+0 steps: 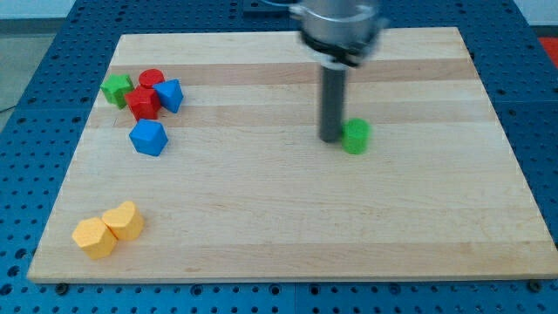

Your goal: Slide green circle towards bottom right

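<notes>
my tip (330, 139) is a bare rod with no jaws to open or close; the green circle (355, 137) sits touching or just beside it on the view's right, so pushing rightward and down suits

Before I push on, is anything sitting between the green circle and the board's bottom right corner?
Nothing visible. My tip sits against the green circle's left side, and the board from there to the bottom right is bare wood. The other blocks are all at the view's left.
</notes>
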